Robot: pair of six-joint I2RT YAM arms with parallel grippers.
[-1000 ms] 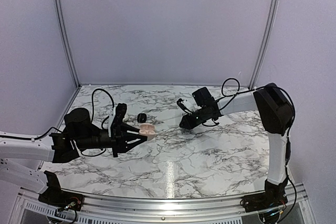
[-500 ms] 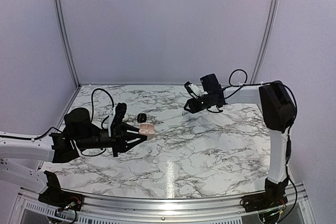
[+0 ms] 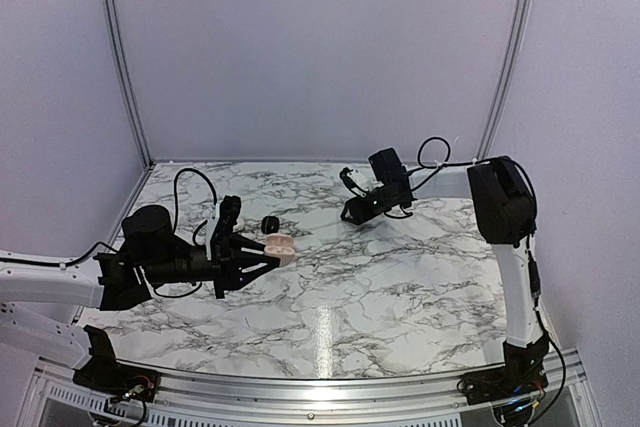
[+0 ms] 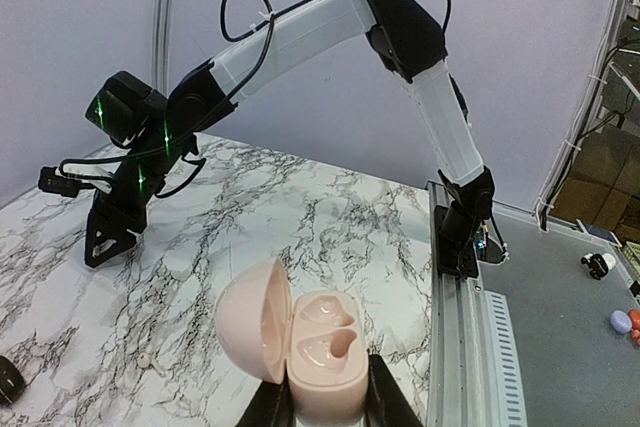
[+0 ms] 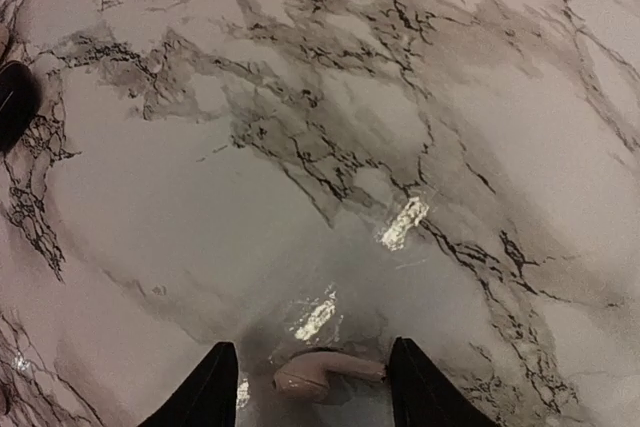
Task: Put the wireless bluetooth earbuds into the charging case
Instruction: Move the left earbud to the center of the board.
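Note:
My left gripper (image 4: 320,412) is shut on a pale pink charging case (image 4: 322,352). The case's lid is open to the left and both moulded wells are empty. In the top view the left gripper (image 3: 268,252) holds the case (image 3: 280,246) well above the table's left middle. My right gripper (image 5: 315,392) is open and low over the marble. A pale pink earbud (image 5: 322,374) lies on the table between its fingers, with the stem tip against the right finger (image 5: 420,387). In the top view the right gripper (image 3: 350,213) is at the back centre. No black or white buds show.
A small black rounded object (image 3: 270,224) lies on the marble just behind the held case; it also shows at the left edge of the right wrist view (image 5: 14,102). A tiny pale bit (image 4: 150,359) lies on the table left of the case. The metal rail (image 3: 320,387) runs along the near edge.
My right gripper moved from the table's middle toward the back. The left gripper and case have not moved.

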